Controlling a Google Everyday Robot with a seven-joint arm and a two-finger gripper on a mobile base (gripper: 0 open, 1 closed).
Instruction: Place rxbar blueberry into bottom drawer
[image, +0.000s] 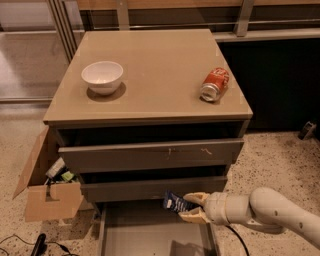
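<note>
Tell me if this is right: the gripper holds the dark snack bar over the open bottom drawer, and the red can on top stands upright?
One slip: the camera view shows the red can lying on its side. The gripper does hold the rxbar blueberry over the open bottom drawer.

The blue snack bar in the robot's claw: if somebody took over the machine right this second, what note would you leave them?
Gripper: shut on the rxbar blueberry, low in front of the cabinet, above the back of the bottom drawer.
Bottom drawer: pulled open.
Done: bar grasped and held over the drawer.
Left: lower it in, release, pull the arm back.
Red soda can and white bowl sit on the cabinet top, not involved.
</note>
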